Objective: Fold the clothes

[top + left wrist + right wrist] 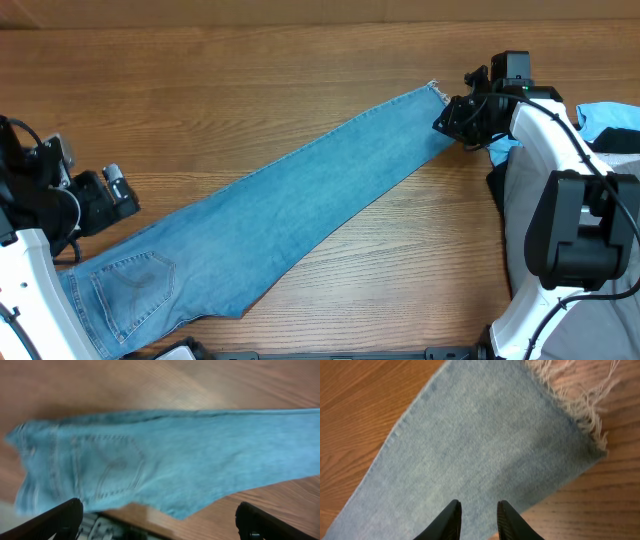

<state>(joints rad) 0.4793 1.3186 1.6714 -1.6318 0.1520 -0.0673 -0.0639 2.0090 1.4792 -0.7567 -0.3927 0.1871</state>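
**Left.** The left gripper (105,195) hovers over the wooden table (250,80) just beyond the waist end of the light-blue washed denim jeans (300,210). Its jaws are spread wide and hold nothing. In the left wrist view the two black fingers (60,520) stand at opposite lower corners, and the stitched back pocket (112,472) lies between and beyond them.

**Centre.** The jeans lie flat on the table as a single long band. It runs diagonally from the waist at the near left to the frayed hem (434,90) at the far right.

**Right.** The right gripper (462,118) sits at the hem end. In the right wrist view its fingertips (454,510) are parted by a narrow gap above the flat denim, with no cloth pinched. Behind the right arm lie a sky-blue garment (605,118), a grey garment (520,230) and a black one (495,185), all partly hidden.
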